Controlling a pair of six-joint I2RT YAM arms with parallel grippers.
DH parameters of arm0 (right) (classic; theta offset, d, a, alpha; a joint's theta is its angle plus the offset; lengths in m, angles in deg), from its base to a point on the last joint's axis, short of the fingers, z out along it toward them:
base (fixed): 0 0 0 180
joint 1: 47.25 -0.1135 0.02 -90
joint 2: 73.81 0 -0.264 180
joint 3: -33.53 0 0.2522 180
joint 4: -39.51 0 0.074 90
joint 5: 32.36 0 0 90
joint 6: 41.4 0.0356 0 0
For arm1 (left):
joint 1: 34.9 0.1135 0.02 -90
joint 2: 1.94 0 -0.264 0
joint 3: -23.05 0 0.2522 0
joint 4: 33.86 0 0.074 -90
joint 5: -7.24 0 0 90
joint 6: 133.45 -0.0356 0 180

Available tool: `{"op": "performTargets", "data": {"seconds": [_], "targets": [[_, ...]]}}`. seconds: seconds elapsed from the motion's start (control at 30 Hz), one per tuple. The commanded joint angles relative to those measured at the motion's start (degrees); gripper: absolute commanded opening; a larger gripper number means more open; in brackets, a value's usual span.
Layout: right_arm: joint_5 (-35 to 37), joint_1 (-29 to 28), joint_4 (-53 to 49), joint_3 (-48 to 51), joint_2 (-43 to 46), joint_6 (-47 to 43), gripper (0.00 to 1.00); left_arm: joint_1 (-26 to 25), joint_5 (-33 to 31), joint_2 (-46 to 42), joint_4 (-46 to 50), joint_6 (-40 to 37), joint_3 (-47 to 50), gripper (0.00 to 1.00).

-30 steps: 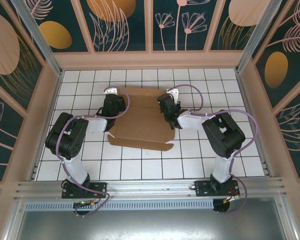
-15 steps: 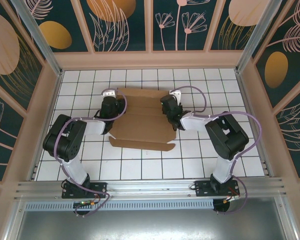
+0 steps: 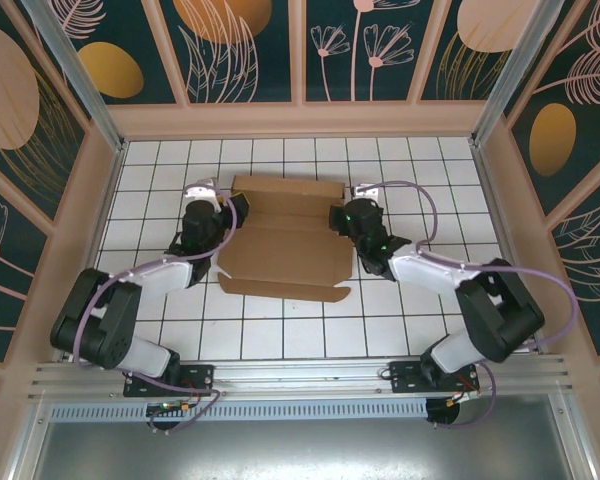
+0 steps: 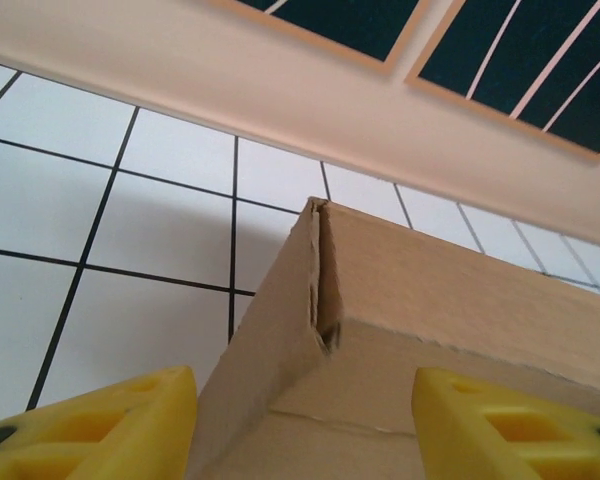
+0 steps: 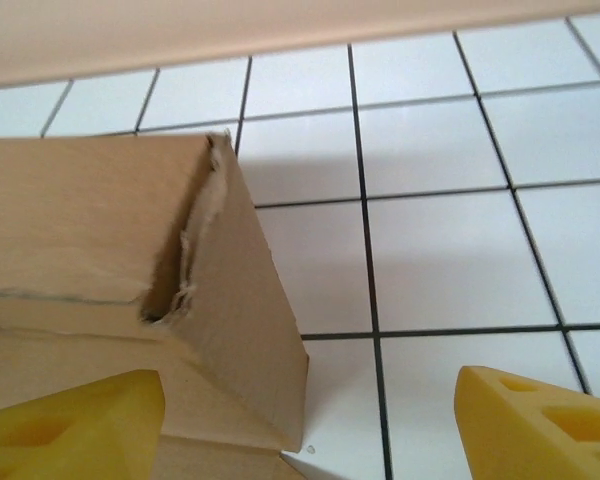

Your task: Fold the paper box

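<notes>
Paper box (image 3: 285, 235) on worktop (image 3: 410, 170); left pincer (image 3: 225, 213) at its 9 o'clock edge, right pincer (image 3: 336, 215) at 3 o'clock, both spread wide at raised corners.

The table (image 3: 280, 320) is white tile with a black grid; the brown paper box (image 3: 285, 245) lies directly on it, mid-table toward the far side. Its end walls stand up; its near flap lies flat.

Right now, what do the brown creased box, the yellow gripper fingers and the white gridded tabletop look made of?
Brown creased box: matte cardboard, fibrous torn corner. Yellow fingers: probably moulded plastic, smooth with recesses. White gridded tabletop: smooth; tile or printed sheet, unclear.
</notes>
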Motion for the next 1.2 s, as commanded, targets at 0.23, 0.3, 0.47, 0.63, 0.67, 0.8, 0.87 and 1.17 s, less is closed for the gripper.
{"op": "performTargets", "data": {"seconds": [0.23, 0.3, 0.47, 0.63, 0.67, 0.8, 0.87, 1.17], "targets": [[-5.14, -1.32, -3.35, -7.97, 1.96, -26.67, 0.71, 0.22, -7.73, -15.26, 23.5, 4.17, -7.12, 0.52], [-7.61, -1.47, -4.99, -10.87, -0.17, -32.21, 0.74, 0.26, -5.97, -14.73, 30.65, 2.95, -12.28, 0.51], [-10.33, -2.51, -11.67, -20.03, -7.7, -41.49, 0.76, 0.26, -4.32, -18.71, 39.47, 0.49, -16.34, 0.52], [-9.88, -4.34, -12.07, -24.52, -13.67, -46.81, 0.75, 0.2, -4.79, -23.72, 42.34, -1.25, -16.66, 0.53], [-10.06, -4.41, -12.18, -25.38, -14.59, -46.94, 0.74, 0.27, -4.79, -24.23, 42.36, -1.54, -16.55, 0.53], [-9.5, -5.61, -11.78, -27.2, -17.12, -48.11, 0.71, 0.22, -4.72, -25.08, 42.08, -2.36, -15.97, 0.54], [-7.96, -6.04, -10.52, -27.17, -17.92, -48.81, 0.7, 0.25, -4.53, -25.11, 41.59, -2.79, -15.75, 0.54], [-6.93, -2.26, -13.55, -35.33, -25.77, -47.34, 0.4, 0.25, -4.35, -26.02, 41.01, -2.45, -15.83, 0.53]]}}
